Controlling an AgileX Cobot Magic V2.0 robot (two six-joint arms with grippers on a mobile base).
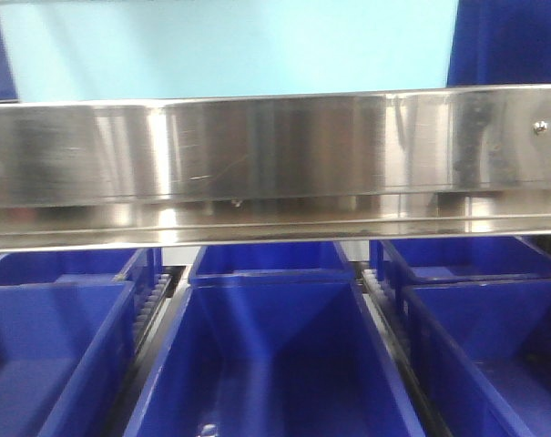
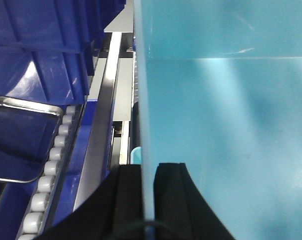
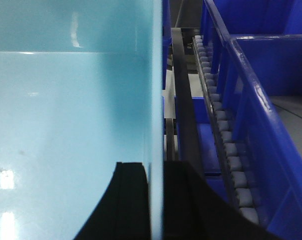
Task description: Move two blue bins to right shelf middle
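Left wrist view: the left gripper (image 2: 150, 172) is pinched on a side wall of the pale bin (image 2: 225, 125), one finger inside, one outside; the right gripper (image 3: 154, 172) pinches the other wall the same way. I think the step is setting this bin on the middle shelf; both arms should go at one speed and keep it flat; its bottom must clear the rail (image 1: 275, 146) before it goes down; then push straight onto the rollers (image 3: 223, 135). From the front, the bin shows just above the shiny, scratched rail; I cannot tell if it rests yet. Dark bins (image 1: 275, 364) fill the shelf below; more stand close on both sides, so room is tight. Only one pale bin shows.
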